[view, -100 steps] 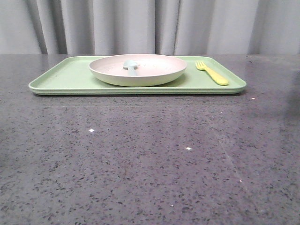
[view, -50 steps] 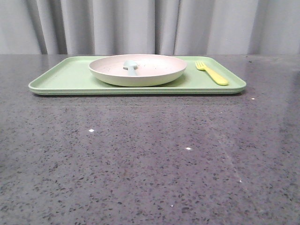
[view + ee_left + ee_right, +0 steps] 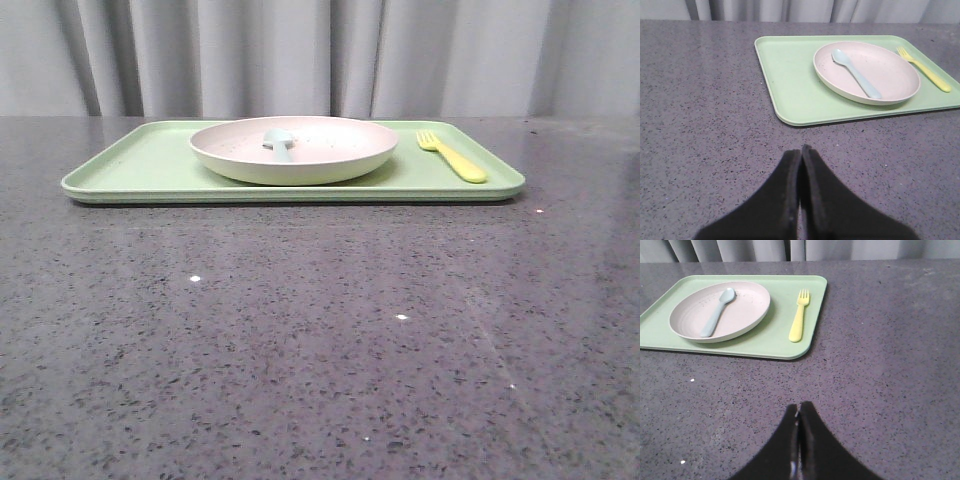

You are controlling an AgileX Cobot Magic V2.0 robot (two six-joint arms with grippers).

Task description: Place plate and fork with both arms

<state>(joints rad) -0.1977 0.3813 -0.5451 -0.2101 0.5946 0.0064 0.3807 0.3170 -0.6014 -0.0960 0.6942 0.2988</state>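
Pale green and flat, the rectangular plastic tray (image 3: 150,165) lies toward the far side of the speckled grey stone table (image 3: 300,340), in front of a grey curtain (image 3: 300,55). On it we see the wide, shallow, off-white round plate (image 3: 330,150) sitting near the tray's middle, with a pale blue plastic spoon (image 3: 278,142) resting inside the dish, bowl end toward the far rim. The small yellow plastic fork (image 3: 452,156) lies on the bare tray floor just beside the plate, on the robot's right, apart from the plate's rim, its tines pointing away toward the curtain.

In the wrist views we find both claws hanging over bare table, well short of the tray. The left arm's black gripper (image 3: 801,152) has its two fingers pressed together with nothing between them. The right arm's black gripper (image 3: 799,410) looks the same: fingertips closed against each other, holding nothing. Neither touches the plate, the fork or the tray.
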